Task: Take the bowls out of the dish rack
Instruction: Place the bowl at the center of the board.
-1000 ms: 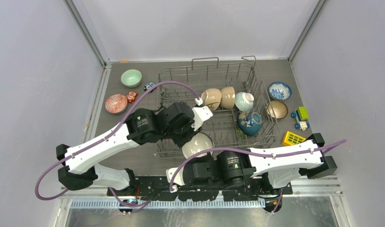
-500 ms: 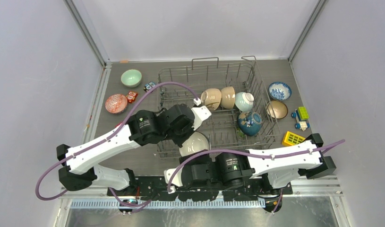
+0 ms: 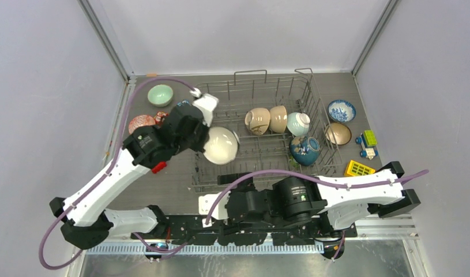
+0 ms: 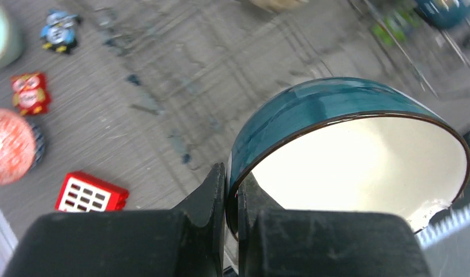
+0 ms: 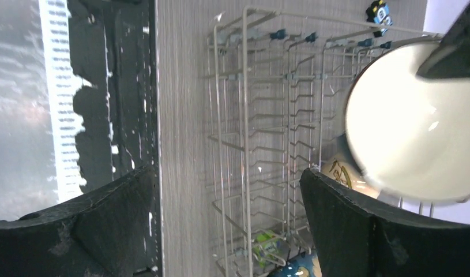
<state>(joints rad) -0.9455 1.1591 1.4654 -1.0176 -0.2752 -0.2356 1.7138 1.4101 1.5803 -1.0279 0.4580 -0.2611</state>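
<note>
Above the dish rack (image 3: 261, 86), left pincer (image 4: 231, 186) grips 1 bowl (image 4: 359, 167) by its rim, right pincer (image 5: 226, 196) wide; best set it upright on tabletop (image 3: 163, 190).

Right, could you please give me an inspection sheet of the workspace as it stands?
Surface: grey table, no spills seen.
Job's things: dish rack holds two tan bowls, white-teal bowl, dark blue bowl; mint bowl, red bowl, patterned bowl, brown bowl stand on the table.
Clutter: yellow block, toy vehicles, red block, owl figure.
Grippers: left gripper shut on cream bowl at its rim, above the rack's left edge; right gripper open, empty.
Cables: purple cables loop along both arms.
Surroundings: grey walls; nothing else seen.
</note>
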